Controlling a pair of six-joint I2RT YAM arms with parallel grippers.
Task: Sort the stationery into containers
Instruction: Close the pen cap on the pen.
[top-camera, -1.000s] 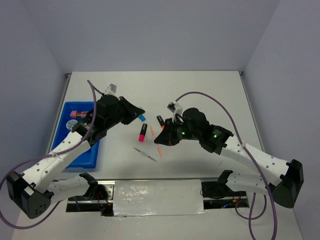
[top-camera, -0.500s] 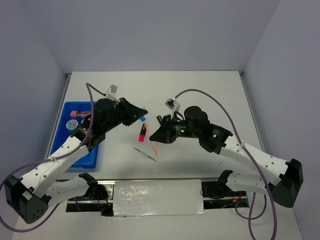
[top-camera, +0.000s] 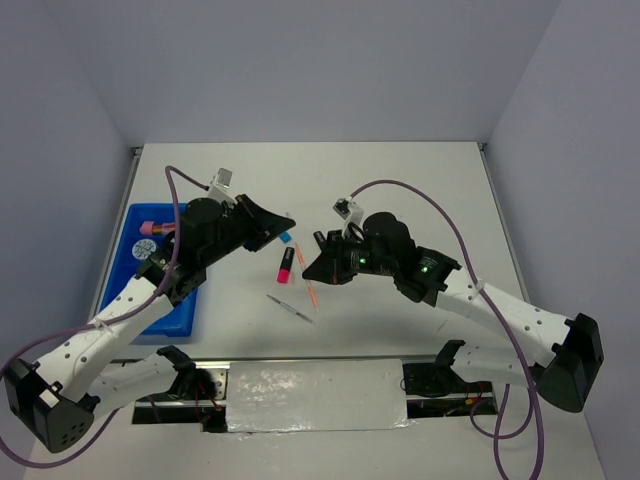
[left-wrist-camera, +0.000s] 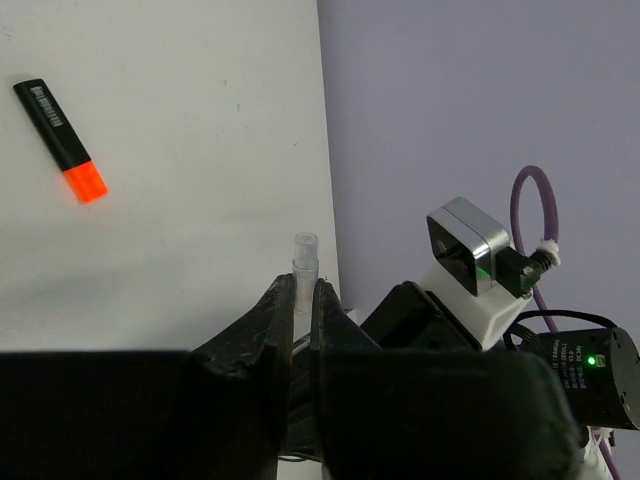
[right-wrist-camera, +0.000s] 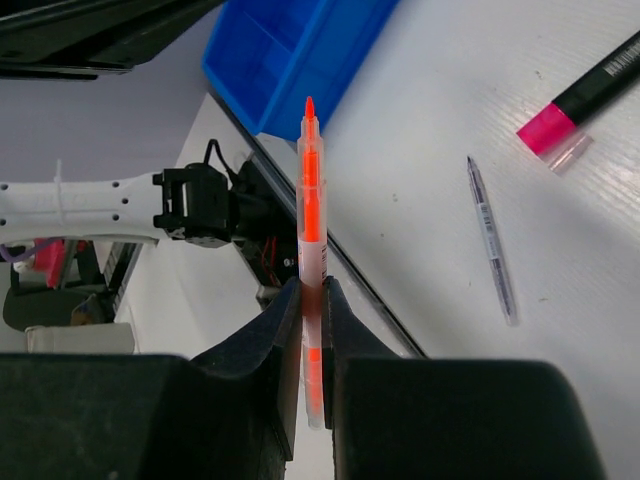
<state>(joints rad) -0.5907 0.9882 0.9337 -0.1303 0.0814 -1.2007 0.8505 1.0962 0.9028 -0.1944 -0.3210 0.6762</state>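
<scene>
One orange pen (right-wrist-camera: 312, 200): slim, clear plastic barrel over an orange core, pointed tip. It is pinched low on the barrel by the right gripper (right-wrist-camera: 312, 300), jaws narrowed hard onto it. It seems to be clear of the table (top-camera: 400, 180), tip toward the tray (right-wrist-camera: 290, 50). Probably light, stiff and smooth enough to swivel in a pinch, so a hold nearer mid-barrel should steady it.

One thin clear-tipped piece (left-wrist-camera: 305, 255): clamped in the left gripper (left-wrist-camera: 303, 290), jaws closed on it and only the tip showing. What it is I cannot tell. From overhead a blue end (top-camera: 285, 237) shows at those jaws.

One pink highlighter (top-camera: 286, 263): stubby black body, pink end under a clear cap, flat on the table between the two grippers. Likely rigid and light, best taken across the black body.

One grey pen (top-camera: 290, 308): very thin, lying flat, nearer the arm bases than the pink highlighter. It is apt to roll and awkward to lift off a flat top, so take it at the middle.

One orange highlighter (left-wrist-camera: 60, 140): black body, orange end, lying flat.

One tray: bright blue moulded plastic, rectangular and divided, at the table's left side, partly under the left arm. A pink cylinder (top-camera: 148, 226) and a patterned roll (top-camera: 143, 247) lie at its far end.

One table: white, matte, flat.
</scene>
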